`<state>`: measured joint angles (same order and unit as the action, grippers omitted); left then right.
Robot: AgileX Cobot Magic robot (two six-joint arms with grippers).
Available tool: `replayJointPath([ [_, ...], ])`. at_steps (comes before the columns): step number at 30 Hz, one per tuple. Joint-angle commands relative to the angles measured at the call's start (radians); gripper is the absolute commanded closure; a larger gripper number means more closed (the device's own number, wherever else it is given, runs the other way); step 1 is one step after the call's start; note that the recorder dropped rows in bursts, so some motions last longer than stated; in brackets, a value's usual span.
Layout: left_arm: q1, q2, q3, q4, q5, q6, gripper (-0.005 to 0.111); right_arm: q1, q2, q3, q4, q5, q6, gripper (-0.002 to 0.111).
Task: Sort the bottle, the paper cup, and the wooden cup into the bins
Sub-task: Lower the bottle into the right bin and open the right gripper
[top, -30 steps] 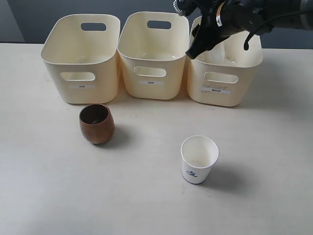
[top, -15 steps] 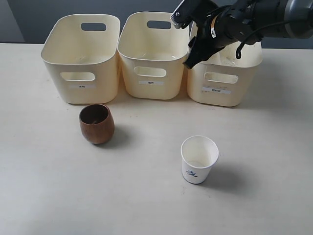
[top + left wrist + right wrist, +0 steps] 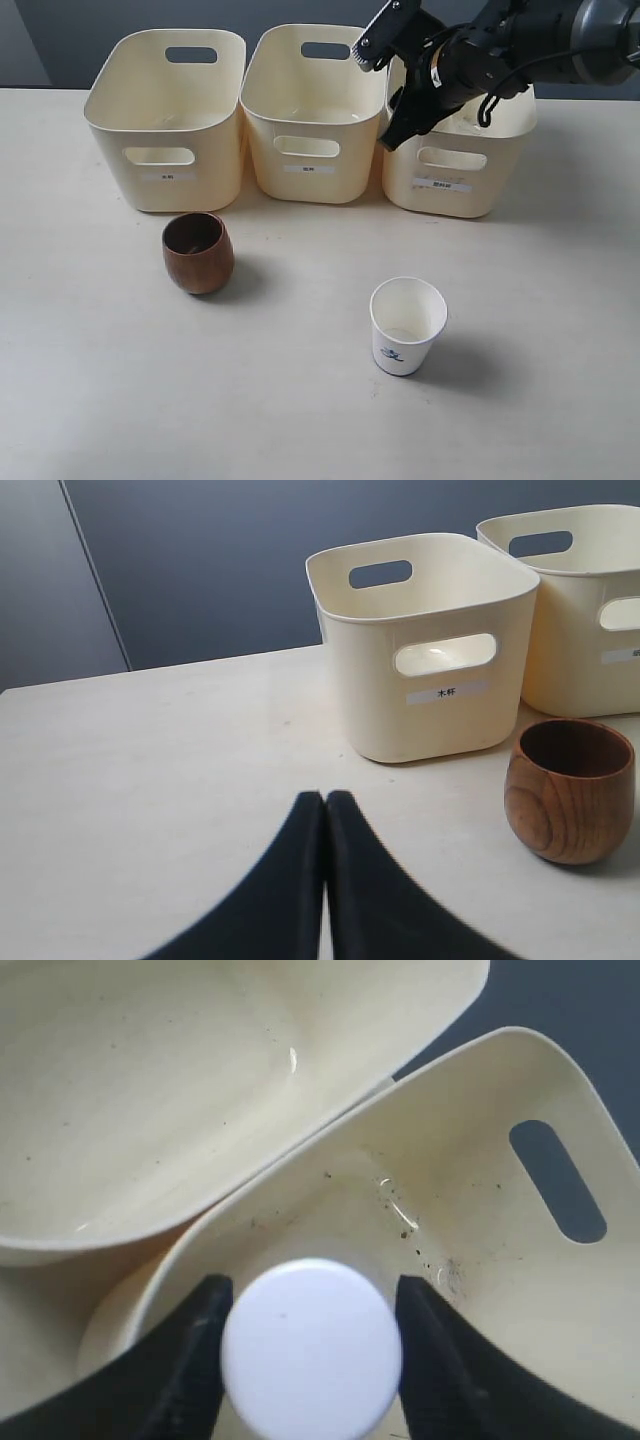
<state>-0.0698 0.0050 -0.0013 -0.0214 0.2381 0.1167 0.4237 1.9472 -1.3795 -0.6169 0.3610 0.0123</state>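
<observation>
My right gripper (image 3: 395, 130) hangs over the near-left corner of the right bin (image 3: 455, 185). In the right wrist view it (image 3: 312, 1285) is shut on the bottle, whose white cap (image 3: 312, 1350) fills the gap between the black fingers, with the bin's floor (image 3: 500, 1260) below. The exterior view hides the bottle's body. The brown wooden cup (image 3: 198, 252) stands upright in front of the left bin (image 3: 165, 185). Further front and right stands the white paper cup (image 3: 407, 325). My left gripper (image 3: 326, 798) is shut and empty, well above the table, beside the wooden cup (image 3: 570, 790).
The middle bin (image 3: 310, 175) stands between the other two, its walls nearly touching theirs; its inside (image 3: 150, 1080) shows nothing in it. The left bin (image 3: 430, 690) carries a small label. All three line the table's far side, against a dark wall.
My right gripper has come down and slightly nearer over the right bin's left corner, still shut on the bottle. Both cups and the left gripper have not moved.
</observation>
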Motion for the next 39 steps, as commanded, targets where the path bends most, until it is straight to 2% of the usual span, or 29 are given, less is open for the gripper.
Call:
replayJointPath([
  [1,-0.004,-0.005,0.001,0.0,0.0,-0.002,0.107,-0.005,0.002,-0.005,-0.001,0.001,-0.005,0.109],
  [4,-0.004,-0.005,0.001,0.0,0.0,-0.002,0.107,-0.005,0.002,-0.005,-0.001,0.001,-0.005,0.108],
  [8,-0.004,-0.005,0.001,0.0,0.0,-0.002,0.107,-0.005,0.002,-0.005,-0.001,0.001,-0.005,0.081],
  [17,-0.004,-0.005,0.001,0.0,0.0,-0.002,0.107,-0.005,0.0,-0.005,-0.005,-0.001,-0.005,0.079],
  [23,-0.004,-0.005,0.001,0.0,0.0,-0.002,0.107,-0.005,-0.017,-0.005,-0.005,-0.001,-0.005,0.056],
  [39,-0.004,-0.005,0.001,0.0,0.0,-0.002,0.107,-0.005,-0.129,-0.005,0.043,0.009,-0.005,0.056],
])
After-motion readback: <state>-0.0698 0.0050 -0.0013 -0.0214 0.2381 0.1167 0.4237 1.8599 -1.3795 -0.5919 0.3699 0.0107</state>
